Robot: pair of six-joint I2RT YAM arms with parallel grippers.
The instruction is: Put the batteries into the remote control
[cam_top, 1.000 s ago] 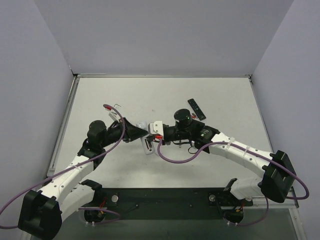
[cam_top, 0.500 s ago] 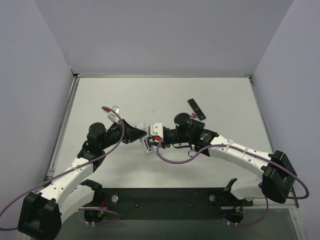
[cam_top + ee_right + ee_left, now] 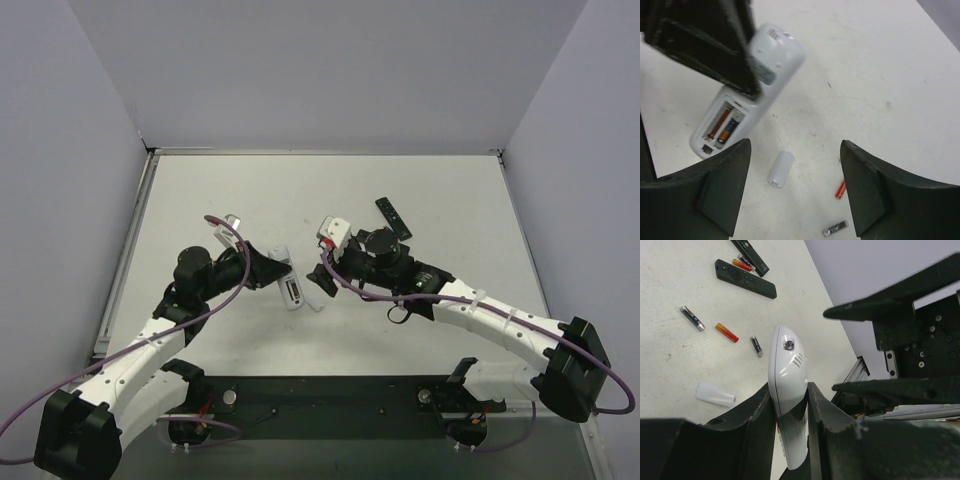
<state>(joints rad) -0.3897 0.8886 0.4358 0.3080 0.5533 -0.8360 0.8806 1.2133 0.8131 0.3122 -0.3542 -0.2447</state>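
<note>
Left wrist view: white remote (image 3: 786, 362), lower end hidden within left pincer (image 3: 790, 390).

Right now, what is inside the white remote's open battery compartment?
One dark cell with an orange end; beside it something orange-brown, maybe a second cell. A finger of the left gripper covers the compartment's far end.

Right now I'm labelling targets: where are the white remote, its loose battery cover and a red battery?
white remote (image 3: 777, 52): right wrist, rounded end.
battery cover (image 3: 780, 169): right wrist, middle.
red battery (image 3: 840, 189): right wrist, middle.
</note>
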